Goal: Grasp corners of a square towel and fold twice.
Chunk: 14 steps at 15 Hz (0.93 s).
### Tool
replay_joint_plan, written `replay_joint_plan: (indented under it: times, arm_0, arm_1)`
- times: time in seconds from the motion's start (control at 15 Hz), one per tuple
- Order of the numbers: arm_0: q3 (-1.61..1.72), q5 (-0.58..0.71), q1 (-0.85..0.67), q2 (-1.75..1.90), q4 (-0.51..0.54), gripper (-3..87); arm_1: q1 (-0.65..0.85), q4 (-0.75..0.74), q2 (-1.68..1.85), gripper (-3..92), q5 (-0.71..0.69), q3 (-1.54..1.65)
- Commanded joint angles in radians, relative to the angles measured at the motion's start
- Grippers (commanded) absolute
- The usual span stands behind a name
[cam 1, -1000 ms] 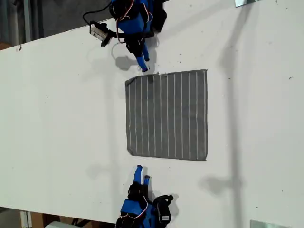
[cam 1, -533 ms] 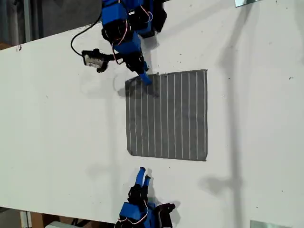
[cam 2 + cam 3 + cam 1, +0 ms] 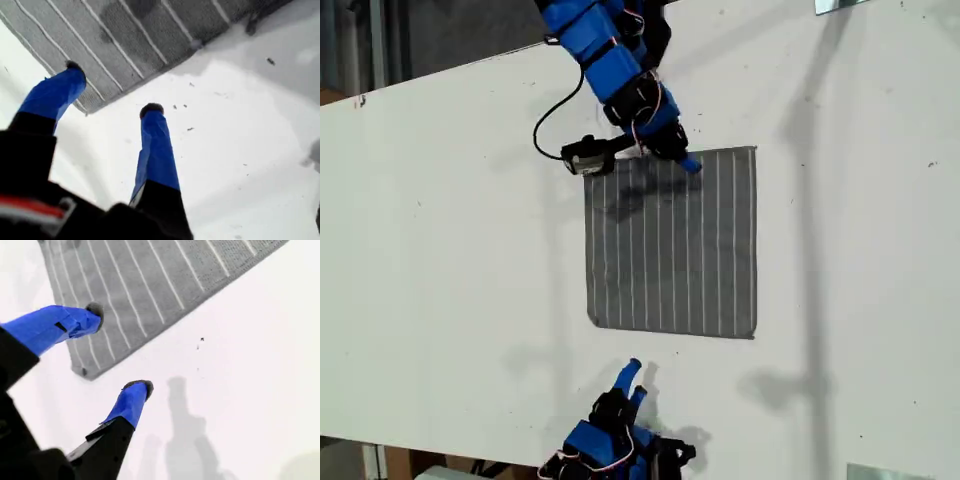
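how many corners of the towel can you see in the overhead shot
3 of the towel: one at the exterior view's upper right, one lower right, one lower left. The upper-left corner is hidden behind the arm's camera.

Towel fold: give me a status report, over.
My first gripper open, over the towel edge. My second gripper open, by a corner. Towel flat, not yet folded. Nothing in the way.

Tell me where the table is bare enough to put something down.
Bare table stretches wide from the towel to the exterior view's left edge, and again from it to the right edge. It is crowded at the towel's far edge under one arm, and near the other arm.
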Motion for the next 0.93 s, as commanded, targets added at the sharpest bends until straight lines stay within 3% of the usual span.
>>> replay_joint_plan:
  times: [0.0, 0.2, 0.47, 0.87]
  arm_0:
    - [0.097, -0.081, 0.081, -0.051, -0.201, 27.8]
    - [0.112, -0.186, 0.164, -0.138, -0.275, 26.7]
    - [-0.336, -0.187, 0.225, -0.592, -0.080, 28.9]
    - [-0.278, -0.195, 0.252, -0.624, -0.198, 30.0]
  arm_1:
    - [-0.164, -0.034, -0.049, 27.2, 0.133, -0.044]
    - [-0.265, -0.133, -0.281, 27.5, 0.169, -0.207]
    - [-0.245, -0.141, -0.526, 28.0, 0.078, -0.437]
    - [-0.183, -0.196, -0.623, 26.9, 0.008, -0.445]
